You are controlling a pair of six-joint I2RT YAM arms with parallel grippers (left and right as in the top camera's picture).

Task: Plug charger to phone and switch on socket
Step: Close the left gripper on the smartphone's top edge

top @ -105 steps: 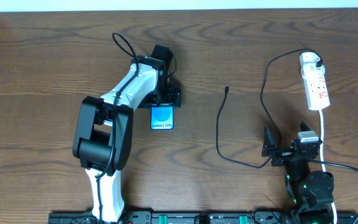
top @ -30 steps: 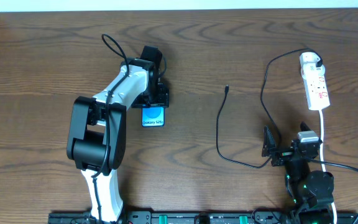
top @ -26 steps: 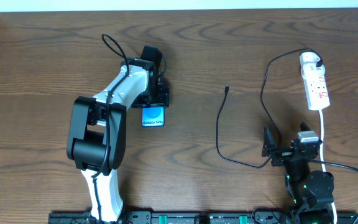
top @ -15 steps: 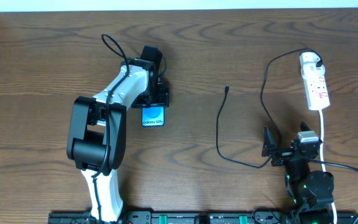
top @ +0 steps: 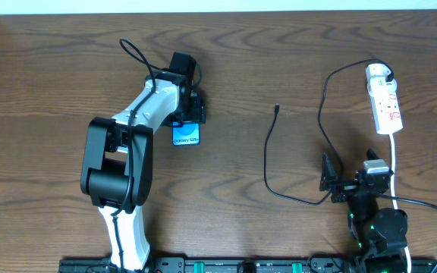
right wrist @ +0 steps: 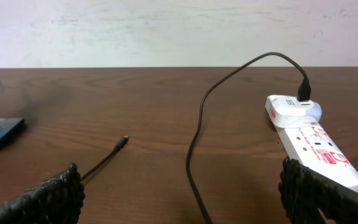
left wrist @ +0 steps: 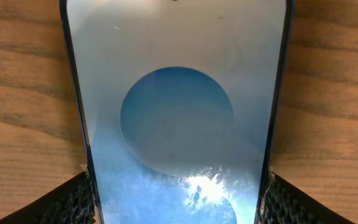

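Note:
The phone [top: 186, 135] with its blue-cyan screen lies on the table left of centre. My left gripper [top: 187, 115] is shut on its far end; in the left wrist view the phone [left wrist: 176, 112] fills the frame between both finger pads. The charger cable [top: 266, 155] snakes over the table, its connector tip [top: 277, 108] free at centre and its white plug [top: 378, 73] in the socket [top: 385, 106] at far right. My right gripper [top: 326, 178] is open and empty near the front edge. The right wrist view shows the cable [right wrist: 194, 143], tip [right wrist: 123, 141] and socket [right wrist: 312, 146].
The socket's white cord [top: 394, 163] runs down toward the right arm's base. A pale wall [right wrist: 179, 31] stands behind the table's far edge.
My left gripper has dragged the phone left and toward the far edge since the earliest frame. The right arm, cable and socket have not moved.

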